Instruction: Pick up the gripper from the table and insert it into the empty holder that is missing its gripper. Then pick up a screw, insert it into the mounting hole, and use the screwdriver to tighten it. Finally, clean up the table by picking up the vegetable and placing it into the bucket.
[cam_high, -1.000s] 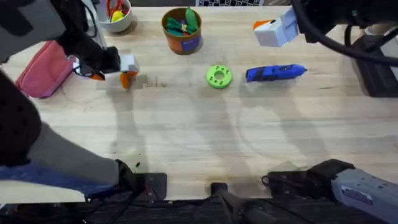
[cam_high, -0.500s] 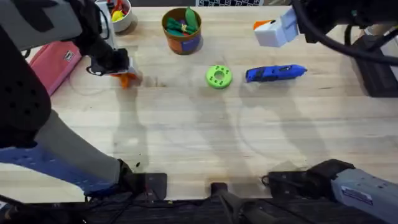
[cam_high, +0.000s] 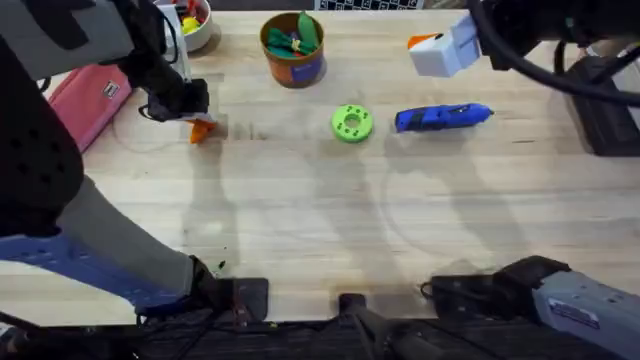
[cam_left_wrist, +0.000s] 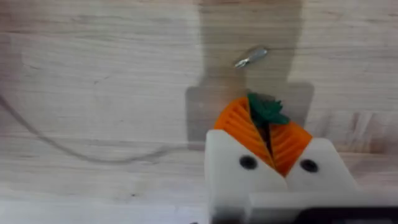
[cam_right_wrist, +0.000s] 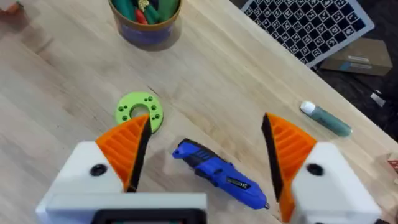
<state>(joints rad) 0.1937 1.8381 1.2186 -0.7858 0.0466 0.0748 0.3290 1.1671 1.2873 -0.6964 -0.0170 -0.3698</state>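
My left gripper (cam_high: 199, 127) is low over the table (cam_high: 300, 220) at the far left. In the left wrist view its orange ribbed pads (cam_left_wrist: 239, 127) are shut on the vegetable (cam_left_wrist: 267, 111), whose green leafy top pokes out between them. A small screw (cam_left_wrist: 250, 56) lies on the wood just beyond. The bucket (cam_high: 293, 48) stands at the far middle, holding toy vegetables. The blue screwdriver (cam_high: 443, 117) lies right of centre. My right gripper (cam_high: 440, 47) hangs open above the screwdriver (cam_right_wrist: 221, 177). No loose gripper or empty holder is in view.
A green disc (cam_high: 351, 123) lies left of the screwdriver. A pink pouch (cam_high: 85, 100) and a white bowl (cam_high: 190, 22) sit at the far left. A teal marker (cam_right_wrist: 326, 118) and a patterned board (cam_right_wrist: 305, 25) lie past the screwdriver.
My left arm has swung in and its gripper has settled slightly lower and nearer at the same spot. The right arm has not moved.
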